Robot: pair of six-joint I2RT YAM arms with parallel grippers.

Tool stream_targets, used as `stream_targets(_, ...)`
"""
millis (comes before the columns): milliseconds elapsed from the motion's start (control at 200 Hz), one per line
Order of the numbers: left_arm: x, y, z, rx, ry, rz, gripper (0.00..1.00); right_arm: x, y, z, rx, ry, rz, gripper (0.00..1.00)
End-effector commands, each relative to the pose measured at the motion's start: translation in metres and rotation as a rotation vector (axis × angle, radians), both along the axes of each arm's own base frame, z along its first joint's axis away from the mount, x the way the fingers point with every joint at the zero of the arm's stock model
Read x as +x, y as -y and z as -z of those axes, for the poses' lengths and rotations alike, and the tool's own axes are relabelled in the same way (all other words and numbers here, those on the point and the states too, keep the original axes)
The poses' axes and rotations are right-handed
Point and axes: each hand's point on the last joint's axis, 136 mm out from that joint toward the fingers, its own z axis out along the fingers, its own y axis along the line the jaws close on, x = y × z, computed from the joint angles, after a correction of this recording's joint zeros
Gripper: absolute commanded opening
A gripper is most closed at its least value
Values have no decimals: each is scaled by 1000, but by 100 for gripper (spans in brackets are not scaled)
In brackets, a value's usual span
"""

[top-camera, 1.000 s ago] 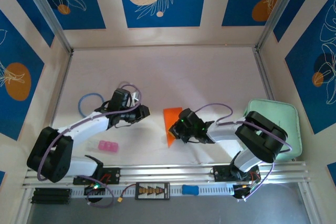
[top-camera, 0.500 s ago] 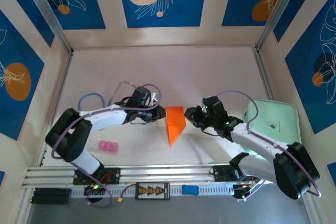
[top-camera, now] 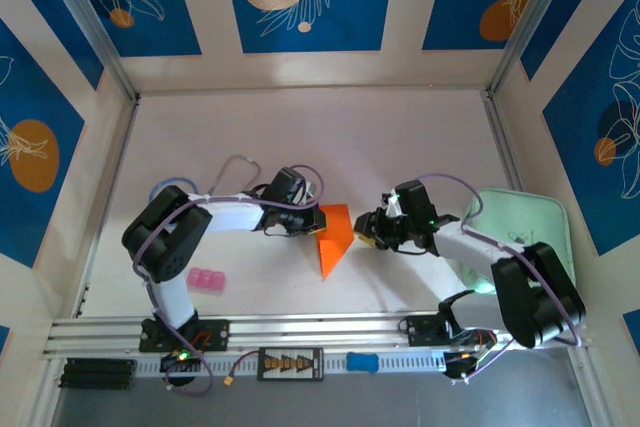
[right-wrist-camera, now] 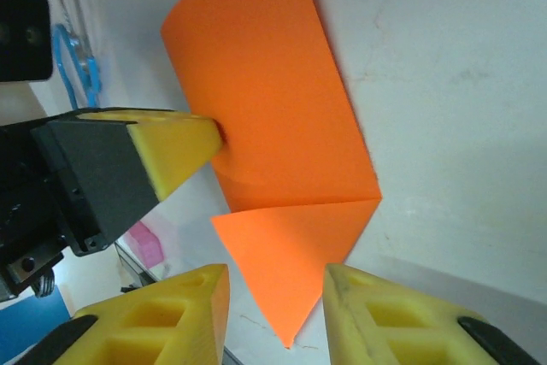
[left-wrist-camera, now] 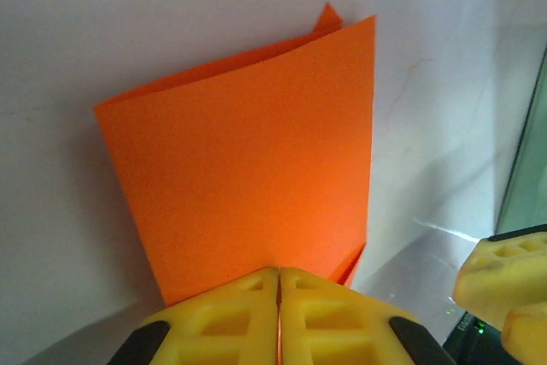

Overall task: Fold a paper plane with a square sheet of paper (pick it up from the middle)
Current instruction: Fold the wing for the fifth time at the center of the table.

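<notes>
Centre of the top view: the left gripper [top-camera: 311,220], just short of the orange paper [top-camera: 334,237] half a second earlier, has been brought onto its left edge and is clamped shut there. The paper is folded in layers, tapering to a lower point. The right gripper [right-wrist-camera: 276,278] is held with fingers parted at the paper's right side.

There is one folded orange paper [top-camera: 333,237] on the surface [top-camera: 300,137], and everything else is placed from it. Two end effectors flank it: the left end effector [top-camera: 308,223] at its left edge and the right end effector [top-camera: 366,234] at its right edge. One small pink block [top-camera: 207,280] lies well to its left, toward the near edge. One blue ring [top-camera: 157,187] lies farther left, and one pale green tray [top-camera: 530,227] sits well to its right.
</notes>
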Motion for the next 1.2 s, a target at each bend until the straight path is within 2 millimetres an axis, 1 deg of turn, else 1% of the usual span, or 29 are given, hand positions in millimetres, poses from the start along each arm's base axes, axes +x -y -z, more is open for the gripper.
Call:
stream_targets(0, -9, -11, 24, 42, -32, -11, 9, 3, -13, -6, 40, 2, -84, 39)
stream_targets(100, -15, -16, 36, 39, -53, -12, 9, 4, -13, 4, 12, -30, -90, 41)
stream_targets(210, -19, -18, 43, 21, -70, -16, 8, 6, -15, 11, 4, -57, -98, 44)
stream_targets(295, -19, -19, 44, 10, -73, -22, 8, 6, -15, 14, -12, -73, -96, 45)
stream_targets(375, -18, -20, 43, 10, -70, -22, 8, 7, -12, 20, -45, -96, -83, 47)
stream_targets(520, -17, -21, 41, 10, -67, -21, 8, 8, -7, 27, -85, -106, -68, 48)
stream_targets(650, -16, -22, 41, 9, -65, -26, 8, 9, -11, 27, -64, -106, -81, 48)
stream_targets(775, -16, -21, 40, 2, -64, -23, 8, 9, -21, 27, -16, -115, -117, 47)
stream_targets(910, -17, -20, 40, -1, -63, -18, 7, 14, -32, 15, 48, -67, -146, 45)
stream_targets(1010, -16, -20, 39, -2, -61, -18, 7, 21, -33, 9, 69, -38, -146, 44)
stream_targets(1120, -17, -20, 39, -5, -62, -17, 7, 28, -32, 8, 73, -19, -146, 44)
stream_targets(1195, -16, -20, 38, -7, -62, -16, 7, 31, -34, 5, 103, -5, -163, 44)
